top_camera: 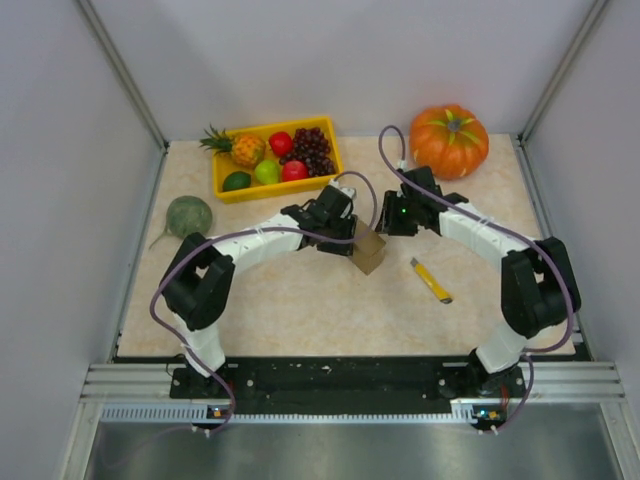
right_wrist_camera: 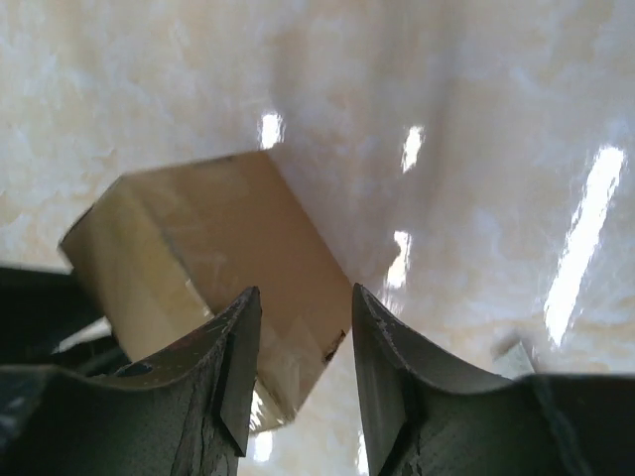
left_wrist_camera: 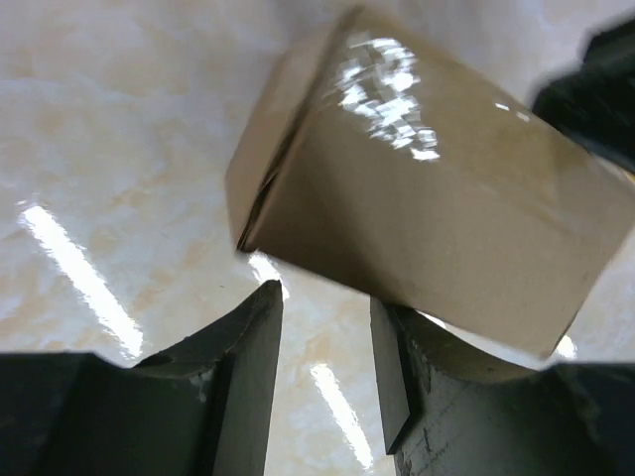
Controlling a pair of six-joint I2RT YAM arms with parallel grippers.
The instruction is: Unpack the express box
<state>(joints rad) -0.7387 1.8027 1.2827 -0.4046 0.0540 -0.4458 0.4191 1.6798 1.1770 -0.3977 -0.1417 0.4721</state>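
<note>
Plain white walls, glossy beige marble-patterned tabletop, metal corner posts, streaks of reflected light

- From above I get bright, even light; shadows on the table are soft and faint.
- Both my wrist views show white glare streaks on the glossy surface.
- In my left wrist view, glare whitens one face of the express box; the frame's bottom is sharp.

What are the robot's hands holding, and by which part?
Hard to tell. The express box tilts between the left gripper and right gripper, one corner inside the right one's parted fingers; no firm pinch shows.
</note>
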